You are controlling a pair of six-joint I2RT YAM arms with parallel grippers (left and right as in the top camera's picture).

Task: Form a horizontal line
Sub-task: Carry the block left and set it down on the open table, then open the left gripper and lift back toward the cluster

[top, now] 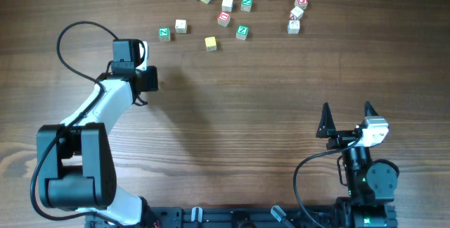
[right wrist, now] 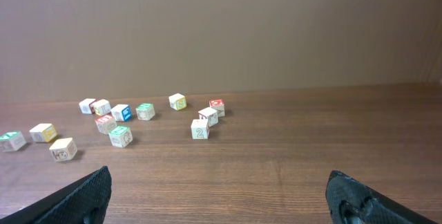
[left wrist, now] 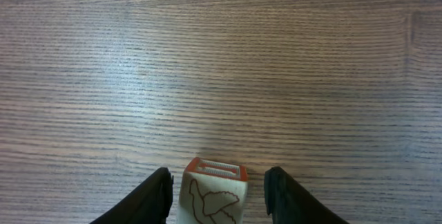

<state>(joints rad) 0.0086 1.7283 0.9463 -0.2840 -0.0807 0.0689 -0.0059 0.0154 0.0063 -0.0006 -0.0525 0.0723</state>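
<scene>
**Overhead view.** The letter cubes (top: 227, 4) are lying loose along the far edge of the table (top: 246, 115), spread in an uneven band and not yet aligned in a row. A yellow cube (top: 210, 43) is sitting nearest the table's middle. At the right end of the band, three cubes are bunching in a short slanted column headed by a red-faced cube (top: 301, 3). The left gripper (top: 147, 79) is hanging over a single cube, near the band's left end but apart from it. The right gripper (top: 346, 115) is staying raised at the near right, well apart from all cubes, with its jaws spread wide.

**Left wrist view.** The left gripper (left wrist: 217, 182) is straddling a single cube (left wrist: 214, 193) that is showing an orange top and a line drawing of a bird. The fingers (left wrist: 155, 196) are standing apart, and a narrow gap is showing on each side of the cube, so no clamping is visible.

**Right wrist view.** The right gripper (right wrist: 217, 182) is pointing toward the cubes (right wrist: 200, 128), which are lying far ahead in front of a brown wall (right wrist: 221, 30). Its fingers (right wrist: 83, 196) are sitting at opposite frame edges, fully parted, with only bare wood between them.
</scene>
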